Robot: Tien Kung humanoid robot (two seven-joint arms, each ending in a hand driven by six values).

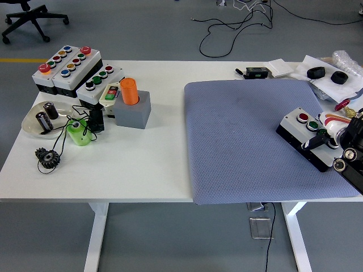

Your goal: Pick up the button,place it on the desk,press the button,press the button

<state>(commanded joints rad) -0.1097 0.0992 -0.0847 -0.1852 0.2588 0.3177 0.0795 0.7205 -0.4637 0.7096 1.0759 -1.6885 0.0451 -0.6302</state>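
Observation:
A small button box [302, 135], white on top with a black base and a red and two green buttons, lies tilted on the blue-grey mat [244, 141] near its right edge. My right hand [332, 144] comes in from the right edge and is shut on the box's right end. One black finger [313, 142] lies across the box's top, just past the first green button. The box's far right end is hidden under the hand. My left arm is out of view.
Three larger button boxes [71, 69] stand at the back left. Near them are a grey block with an orange cylinder [132, 102], a bowl [29, 126], a green holder [78, 134] and a gear [47, 157]. Papers and black parts [323, 72] lie at the back right.

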